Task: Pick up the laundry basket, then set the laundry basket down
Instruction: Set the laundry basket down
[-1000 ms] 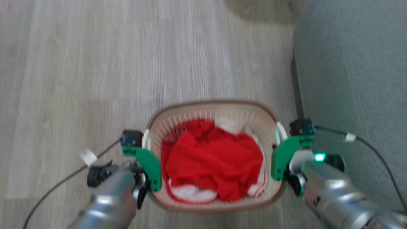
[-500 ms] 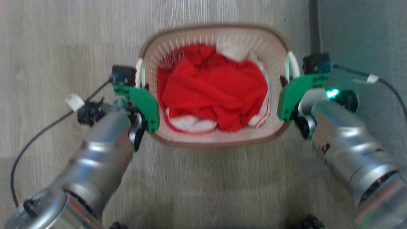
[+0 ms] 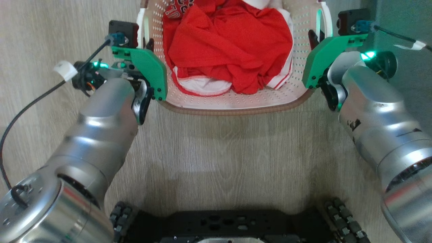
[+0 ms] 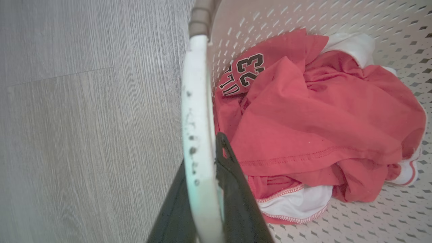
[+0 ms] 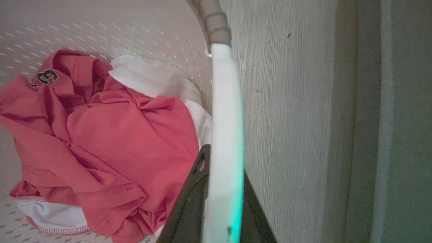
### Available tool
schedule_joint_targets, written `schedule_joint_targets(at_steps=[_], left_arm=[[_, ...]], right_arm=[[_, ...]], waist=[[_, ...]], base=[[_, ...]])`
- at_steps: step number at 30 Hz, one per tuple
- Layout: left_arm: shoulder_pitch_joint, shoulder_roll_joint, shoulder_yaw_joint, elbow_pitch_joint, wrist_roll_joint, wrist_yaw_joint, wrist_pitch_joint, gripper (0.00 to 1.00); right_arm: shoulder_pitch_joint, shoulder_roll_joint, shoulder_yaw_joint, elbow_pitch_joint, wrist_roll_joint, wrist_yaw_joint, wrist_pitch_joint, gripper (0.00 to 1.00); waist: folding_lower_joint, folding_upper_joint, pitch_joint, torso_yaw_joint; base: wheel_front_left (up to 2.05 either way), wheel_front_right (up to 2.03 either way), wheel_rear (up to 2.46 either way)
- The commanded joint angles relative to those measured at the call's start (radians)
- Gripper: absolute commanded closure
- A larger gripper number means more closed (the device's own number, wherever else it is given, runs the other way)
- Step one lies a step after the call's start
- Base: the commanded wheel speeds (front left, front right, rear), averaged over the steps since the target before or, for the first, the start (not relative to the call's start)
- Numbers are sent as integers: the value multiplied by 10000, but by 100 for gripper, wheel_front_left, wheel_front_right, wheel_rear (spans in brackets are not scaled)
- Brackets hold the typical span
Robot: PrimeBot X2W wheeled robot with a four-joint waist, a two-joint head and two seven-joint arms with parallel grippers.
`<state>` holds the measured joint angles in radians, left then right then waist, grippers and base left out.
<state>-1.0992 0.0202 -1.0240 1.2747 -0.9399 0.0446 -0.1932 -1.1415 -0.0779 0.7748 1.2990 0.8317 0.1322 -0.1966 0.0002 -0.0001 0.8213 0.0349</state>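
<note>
The laundry basket [image 3: 236, 101] lies between the two arms, beyond the robot's dark base [image 3: 229, 222]; the head view's top edge cuts off its far end, and I cannot tell whether it rests on the wood floor [image 3: 229, 152]. The left gripper [image 4: 204, 158] is clamped on the left handle [image 4: 195, 101] — a dark finger on each side; the right gripper [image 5: 221, 162] pinches the right handle [image 5: 226, 101] likewise, its outer finger largely hidden. Red and white clothes [image 3: 229, 40] fill the inside.

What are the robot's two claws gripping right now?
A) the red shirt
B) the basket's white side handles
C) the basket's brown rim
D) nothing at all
B: the dark fingers of the left gripper close around one white handle of the basket, and those of the right gripper close around the other handle.
</note>
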Motion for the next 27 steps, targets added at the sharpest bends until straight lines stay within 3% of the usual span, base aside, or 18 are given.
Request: schedule_joint_targets(at_steps=[1,23,26,27], left_arm=[[-83,340,47,114,185,85,-36,100],[-507,302,-63,126,26,258,-411,100],[-534,302,-30,124,-48,325,-451,100],[-527,302,-2,124,-94,354,-458,100]], right_arm=[[26,-99,-60,-83,-228,-15,-229,100],[-119,212,-2616,-83,-2896,-15,-360,100],[-135,239,-2904,-83,-3203,-15,-391,89],[-139,247,-2997,-83,-3298,-15,-407,80]], waist=[[-2,1,378,24],[-2,1,1164,40],[-2,1,1191,33],[-2,1,1195,28]], base=[[0,0,0],[0,0,0],[0,0,0],[0,0,0]])
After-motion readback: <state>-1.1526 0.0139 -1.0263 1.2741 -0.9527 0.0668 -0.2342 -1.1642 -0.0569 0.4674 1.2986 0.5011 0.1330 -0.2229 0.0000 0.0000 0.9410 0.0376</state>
